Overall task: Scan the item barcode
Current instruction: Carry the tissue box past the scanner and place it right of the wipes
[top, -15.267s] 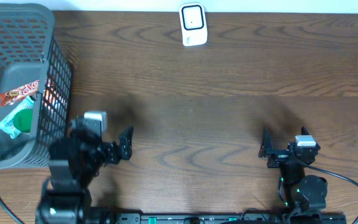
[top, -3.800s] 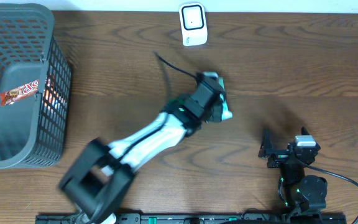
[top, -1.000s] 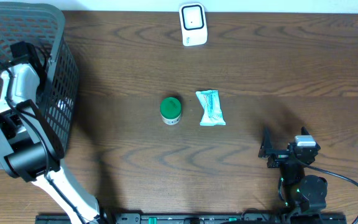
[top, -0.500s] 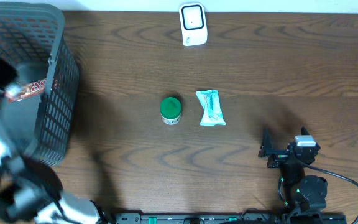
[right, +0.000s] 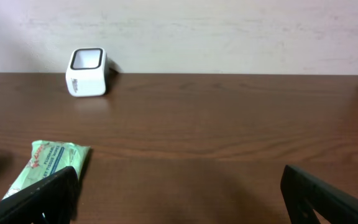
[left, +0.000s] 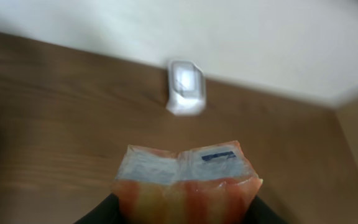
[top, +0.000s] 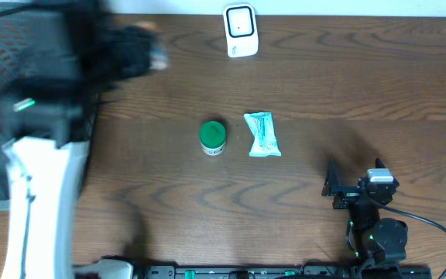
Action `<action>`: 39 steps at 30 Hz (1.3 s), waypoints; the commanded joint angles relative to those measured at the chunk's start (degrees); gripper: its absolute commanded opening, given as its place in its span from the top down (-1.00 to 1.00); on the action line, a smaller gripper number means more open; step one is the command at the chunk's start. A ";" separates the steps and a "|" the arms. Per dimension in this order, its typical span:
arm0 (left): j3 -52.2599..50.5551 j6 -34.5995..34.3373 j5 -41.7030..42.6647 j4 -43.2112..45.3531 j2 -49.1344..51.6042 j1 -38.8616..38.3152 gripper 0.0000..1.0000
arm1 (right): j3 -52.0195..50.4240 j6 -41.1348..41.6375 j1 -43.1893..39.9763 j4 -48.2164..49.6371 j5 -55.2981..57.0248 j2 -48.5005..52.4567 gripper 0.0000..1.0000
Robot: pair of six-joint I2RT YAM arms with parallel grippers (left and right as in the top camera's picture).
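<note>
The left pincer (left: 182, 214) pinches the orange packet (left: 185, 177) near the back edge of the counter (top: 362, 85). It faces the white scanner (left: 185, 93), with bare wood between them. The right pincer (top: 330, 187) is spread wide near the front edge. A green tub (top: 213, 136) and a green packet (top: 262, 134) lie in the middle.

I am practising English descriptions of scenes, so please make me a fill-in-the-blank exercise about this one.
1. The left claw holds a snack packet before the scanner, whose body is ____.
2. The round container beside the mint packet has a ____ top.
3. The right claw has its jaws ____, with nothing between them.
Missing words: white; green; open.
</note>
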 commanded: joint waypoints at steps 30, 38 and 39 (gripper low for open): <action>0.26 -8.96 -7.65 18.78 44.70 -37.94 -0.94 | -0.28 -0.85 0.50 0.13 -0.28 -0.26 -0.99; 11.15 0.63 -8.87 5.84 29.79 -25.31 -0.96 | -0.28 -0.83 0.50 0.11 -0.28 -0.26 -0.99; 12.26 1.42 -8.87 4.50 27.17 -23.02 -0.96 | -0.28 -0.85 0.50 0.11 -0.28 -0.26 -0.98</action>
